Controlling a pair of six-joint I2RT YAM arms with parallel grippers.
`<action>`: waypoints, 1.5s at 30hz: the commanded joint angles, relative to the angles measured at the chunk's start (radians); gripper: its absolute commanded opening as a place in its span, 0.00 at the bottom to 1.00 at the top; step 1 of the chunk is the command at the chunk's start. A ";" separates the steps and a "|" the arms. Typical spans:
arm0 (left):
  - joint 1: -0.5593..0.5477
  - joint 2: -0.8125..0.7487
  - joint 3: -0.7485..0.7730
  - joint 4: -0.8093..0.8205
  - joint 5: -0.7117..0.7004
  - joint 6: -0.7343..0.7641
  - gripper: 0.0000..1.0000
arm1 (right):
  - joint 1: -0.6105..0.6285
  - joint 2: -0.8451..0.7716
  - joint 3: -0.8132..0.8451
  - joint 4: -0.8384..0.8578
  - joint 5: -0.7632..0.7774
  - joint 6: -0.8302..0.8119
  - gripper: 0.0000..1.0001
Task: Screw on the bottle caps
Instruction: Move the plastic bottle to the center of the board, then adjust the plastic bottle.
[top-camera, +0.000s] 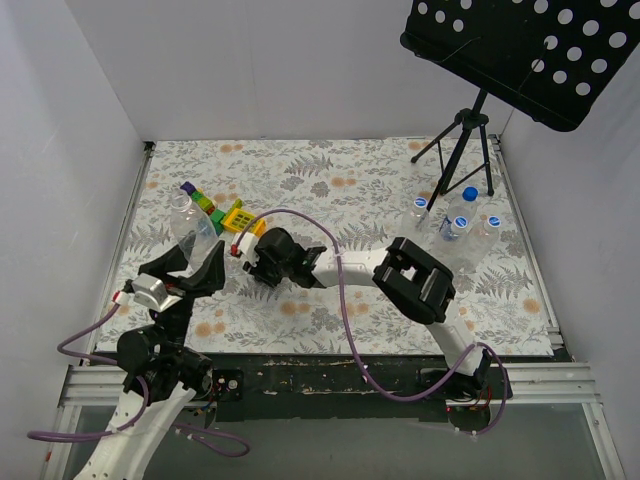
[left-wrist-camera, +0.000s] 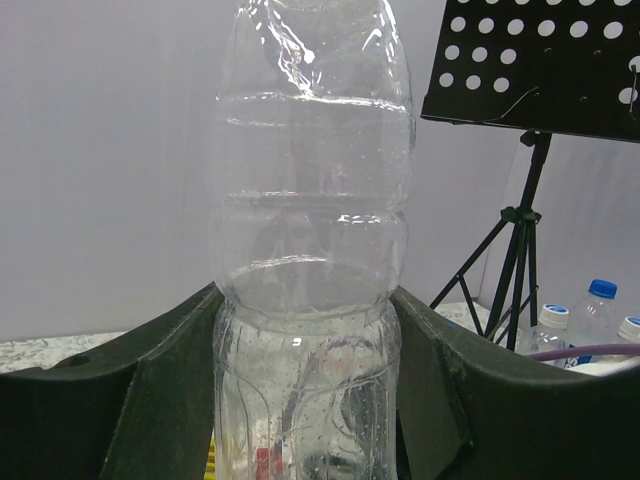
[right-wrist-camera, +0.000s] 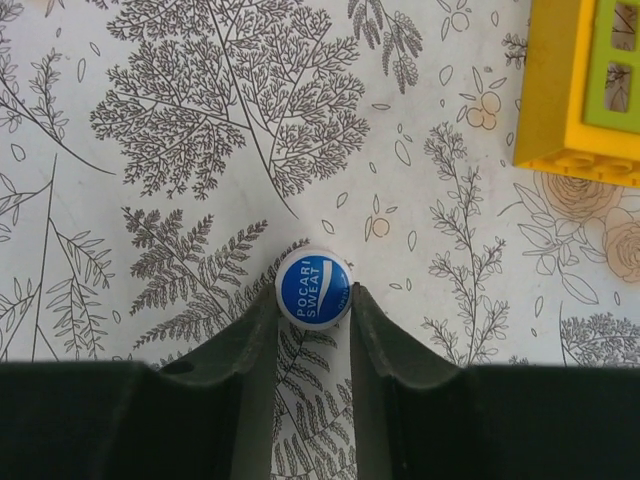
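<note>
The left fingers (left-wrist-camera: 100, 400) clamp the clear plastic bottle (left-wrist-camera: 310, 250), likely thin and crushable. The right fingers (right-wrist-camera: 250, 370) pinch the round blue plastic cap (right-wrist-camera: 313, 290) between their tips by its rim; it is probably light and slick.

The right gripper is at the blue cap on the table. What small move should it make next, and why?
Probably lift the cap straight up off the table. The right gripper's fingers press it from both sides, and the left gripper holds the clear bottle, so the cap seems ready to go to it.
</note>
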 joint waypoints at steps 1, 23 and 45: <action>0.008 0.021 0.007 0.007 0.058 -0.010 0.45 | -0.002 -0.069 -0.063 -0.017 0.069 -0.002 0.26; 0.008 0.195 0.029 0.065 0.589 -0.114 0.46 | -0.091 -0.586 -0.620 -0.455 0.172 0.255 0.45; 0.008 0.294 0.030 0.097 0.710 -0.157 0.47 | -0.091 -1.278 -0.652 0.222 -0.240 0.412 0.88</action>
